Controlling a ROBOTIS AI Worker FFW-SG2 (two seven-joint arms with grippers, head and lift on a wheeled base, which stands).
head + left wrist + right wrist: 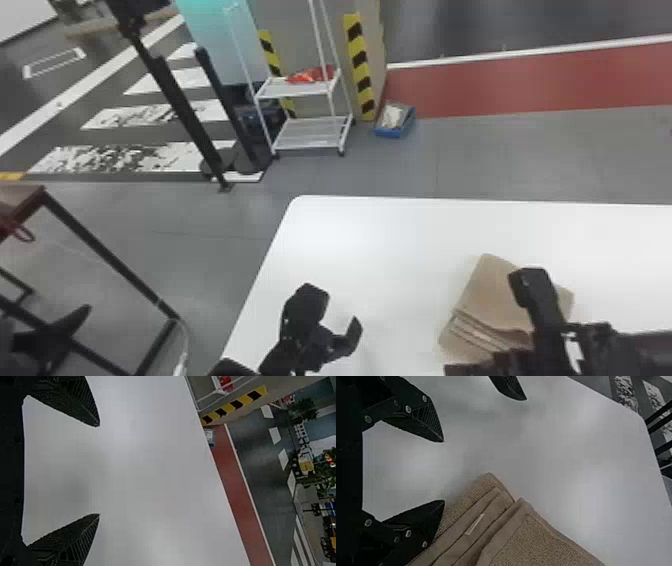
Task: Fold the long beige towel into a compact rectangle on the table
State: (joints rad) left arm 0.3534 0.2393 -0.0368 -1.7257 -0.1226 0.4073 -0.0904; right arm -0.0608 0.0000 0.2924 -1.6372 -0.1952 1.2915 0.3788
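Observation:
The beige towel lies folded in layers on the white table, turned at an angle, its stacked hems facing the near left. My right gripper is over the towel in the head view. In the right wrist view, my right gripper stands open; its lower finger overlaps the edge of the towel, and nothing is held. Left of the towel, my left gripper is above the bare tabletop. Its fingers are wide apart and hold nothing in the left wrist view, where the left gripper faces the tabletop.
The white table has its left edge beside my left arm. Beyond it on the floor stand a white wheeled rack and a blue box. A dark-framed table is at the far left.

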